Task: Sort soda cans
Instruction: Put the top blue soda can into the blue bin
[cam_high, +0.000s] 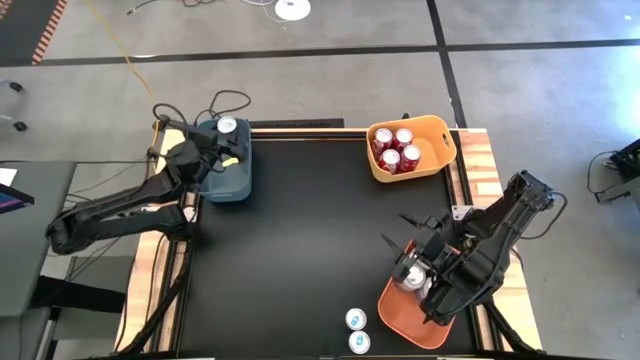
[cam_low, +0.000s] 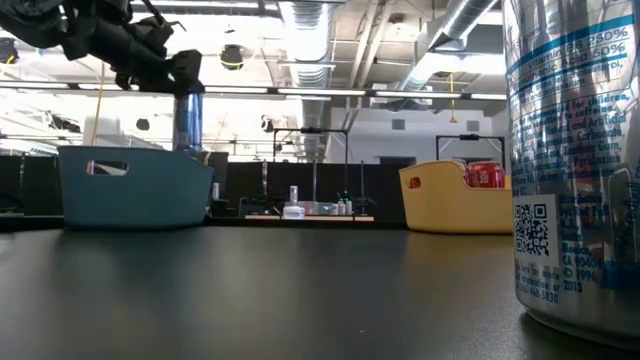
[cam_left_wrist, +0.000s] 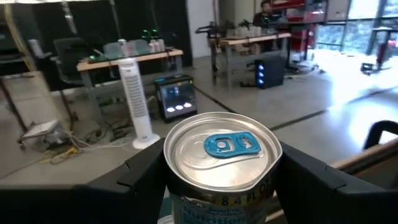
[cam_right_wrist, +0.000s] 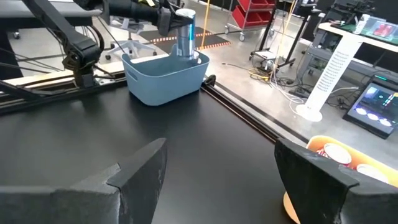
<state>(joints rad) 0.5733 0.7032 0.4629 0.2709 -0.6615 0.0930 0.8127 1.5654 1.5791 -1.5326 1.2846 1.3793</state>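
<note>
Soda cans sit in several spots on the black desk (cam_high: 300, 230). The left gripper (cam_high: 226, 140) hangs over the blue bin (cam_high: 225, 178) at the desk's far left corner, its fingers (cam_left_wrist: 146, 171) closed around a blue can (cam_high: 227, 126) with a silver top and a blue tab; in the low view this can (cam_low: 188, 122) stands upright above the bin's rim, held from above. The yellow bin (cam_high: 437, 128) at the far right side holds 4 red cans (cam_high: 397, 150) standing close together, silver tops up. The right gripper (cam_high: 420, 270) is low at the near right of the desk, over the inner edge of the orange bin (cam_high: 405, 318), with its fingers (cam_right_wrist: 140, 171) spread apart and nothing between them in the right wrist view. From above, a silver can top (cam_high: 412, 279) shows just beneath that gripper, at the orange bin's inner edge; whether it touches the fingers cannot be told. 2 more cans with silver tops and blue tabs (cam_high: 357, 331) stand side by side at the desk's near edge, just left of the orange bin. One silver can (cam_low: 575, 160) with blue print and a QR code fills the right side of the low view, standing upright on the desk.
</note>
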